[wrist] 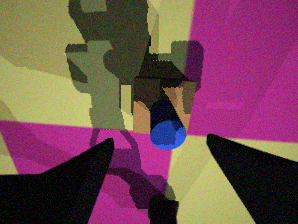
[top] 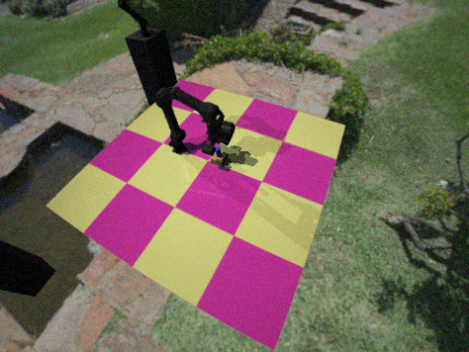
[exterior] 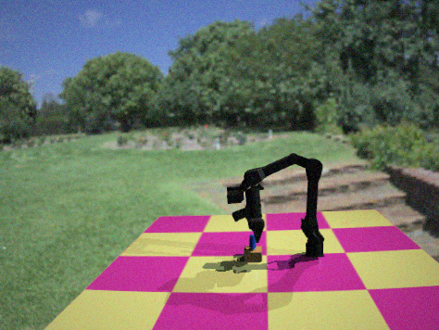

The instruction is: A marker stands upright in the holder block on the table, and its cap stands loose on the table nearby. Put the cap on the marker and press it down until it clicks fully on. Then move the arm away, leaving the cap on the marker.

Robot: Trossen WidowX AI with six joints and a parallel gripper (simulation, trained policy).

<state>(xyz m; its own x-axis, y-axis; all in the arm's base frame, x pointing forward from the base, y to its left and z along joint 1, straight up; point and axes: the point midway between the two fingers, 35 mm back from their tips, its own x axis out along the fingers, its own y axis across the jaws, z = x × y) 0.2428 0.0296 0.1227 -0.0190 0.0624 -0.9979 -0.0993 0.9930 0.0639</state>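
Observation:
The blue cap (top: 218,150) (exterior: 252,241) (wrist: 168,136) stands upright over the holder block (top: 217,162) (exterior: 253,255) (wrist: 141,116), in line with the marker's place. No marker body shows apart from it, and whether the cap is pressed fully on cannot be told. The brown block sits on the checkered table. My gripper (exterior: 257,238) (wrist: 160,140) is open and empty. Its fingertips are spread wide, one on each side of the cap's top in the wrist view, with a gap to both. In the exterior view the fingers hang just above and beside the cap.
The magenta and yellow checkered table top (top: 208,267) (exterior: 222,310) lies under the arm. The arm's base (exterior: 315,247) stands near the block. Dark arm shadows fall across the block and table. No second cap shows on the table.

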